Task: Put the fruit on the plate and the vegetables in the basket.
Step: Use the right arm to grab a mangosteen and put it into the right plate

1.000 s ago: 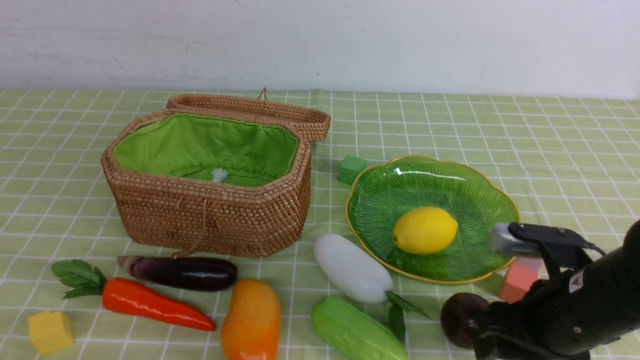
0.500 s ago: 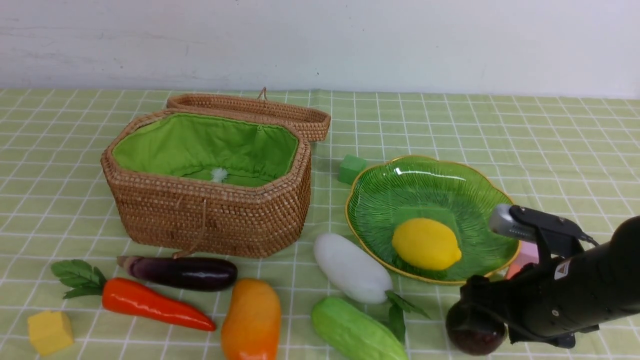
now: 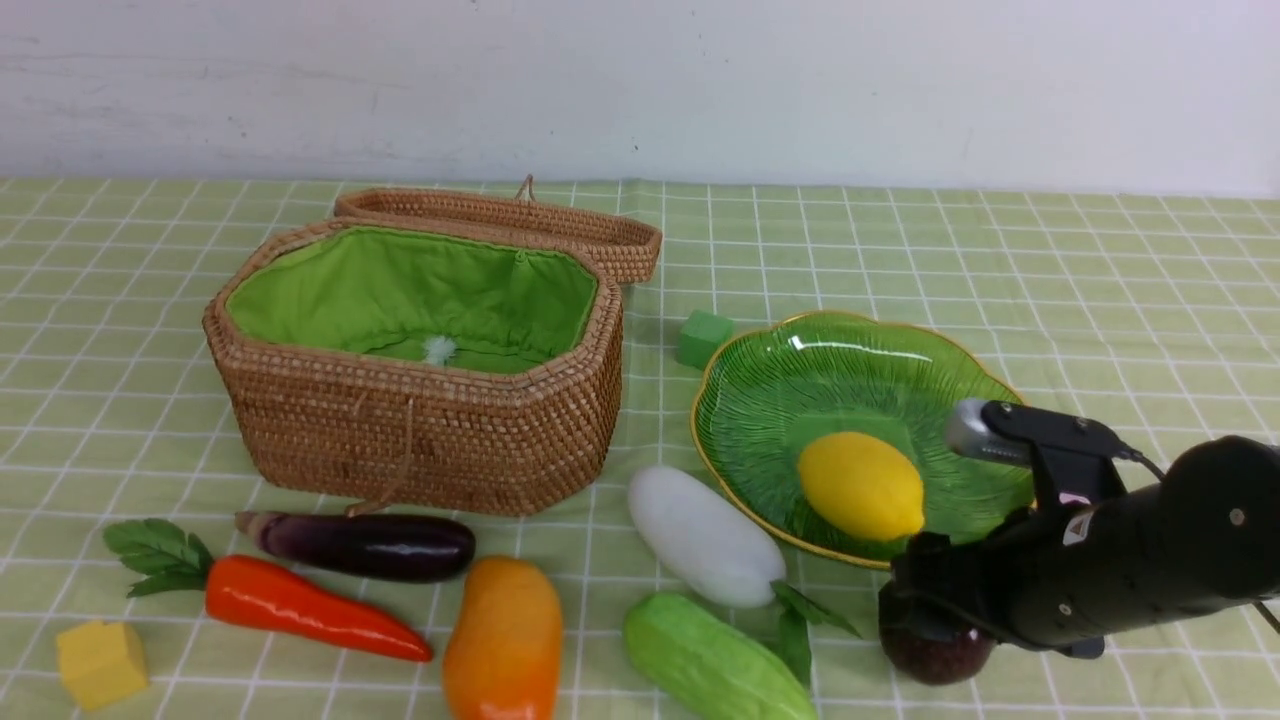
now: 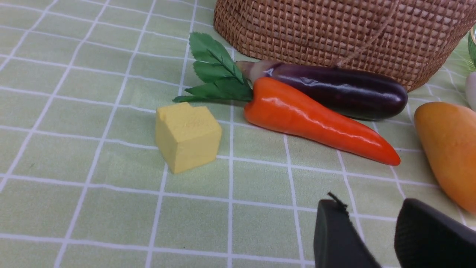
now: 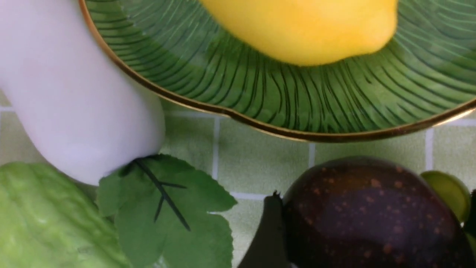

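A yellow lemon (image 3: 860, 485) lies on the green plate (image 3: 780, 400). In front of the plate a dark purple fruit (image 3: 935, 655) rests on the cloth. My right gripper (image 3: 925, 620) is open with a finger on each side of it, one finger against its skin. The mango (image 3: 502, 640), carrot (image 3: 300, 605) and eggplant (image 3: 370, 545) lie in front of the open basket (image 3: 420, 430). The white radish (image 3: 700, 535) and cucumber (image 3: 710, 660) lie beside the plate. My left gripper (image 4: 368, 204) is open over bare cloth near the mango (image 4: 450, 149), holding nothing.
A yellow foam cube (image 3: 98, 662) sits at the front left near the carrot's leaves. A green cube (image 3: 703, 338) stands between basket and plate. The basket's lid (image 3: 500, 225) lies folded back behind it. The radish's leaf (image 5: 163, 208) lies close to my right fingers.
My right arm has swung left and down around the purple fruit, which shifted slightly. The lemon has rolled toward the plate's front right. The pink cube is now hidden behind the arm.
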{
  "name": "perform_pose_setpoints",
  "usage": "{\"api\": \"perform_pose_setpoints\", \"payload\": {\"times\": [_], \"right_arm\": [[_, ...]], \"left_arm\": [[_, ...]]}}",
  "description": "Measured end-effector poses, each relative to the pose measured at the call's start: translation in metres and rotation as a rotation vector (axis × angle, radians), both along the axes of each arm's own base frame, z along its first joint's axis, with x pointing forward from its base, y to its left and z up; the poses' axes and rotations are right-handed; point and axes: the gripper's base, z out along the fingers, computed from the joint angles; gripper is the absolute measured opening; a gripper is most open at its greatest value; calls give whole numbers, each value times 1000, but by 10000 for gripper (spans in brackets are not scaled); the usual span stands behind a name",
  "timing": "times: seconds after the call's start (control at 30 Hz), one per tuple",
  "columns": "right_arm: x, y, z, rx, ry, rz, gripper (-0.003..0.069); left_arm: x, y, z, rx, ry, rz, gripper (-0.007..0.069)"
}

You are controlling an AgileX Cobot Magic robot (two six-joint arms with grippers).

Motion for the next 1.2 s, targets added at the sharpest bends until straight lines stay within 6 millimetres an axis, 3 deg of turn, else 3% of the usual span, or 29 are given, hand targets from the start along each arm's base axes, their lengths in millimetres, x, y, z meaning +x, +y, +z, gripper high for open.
{"api": "perform_pose_setpoints", "payload": {"times": [0.37,0.57,0.63,0.7,0.8,0.9,1.0,1.2], "right_arm": [[-6,-1,5,-32,18,55,596],[-27,-9,41,-86,9,164,591],[-29,-10,50,-100,-9,181,591],[-27,-11,71,-122,-71,205,591],[-13,-10,90,-158,-179,220,591],[9,-5,97,-175,-301,216,591],[31,1,90,-154,-372,181,591],[58,10,66,-105,-345,104,590]], "left_arm": [[0,0,0,0,0,0,238],[0,0,0,0,0,0,238],[0,0,0,0,0,0,238],[0,0,0,0,0,0,238],[0,0,0,0,0,0,238],[0,0,0,0,0,0,238],[0,0,0,0,0,0,238],[0,0,0,0,0,0,238]]}}
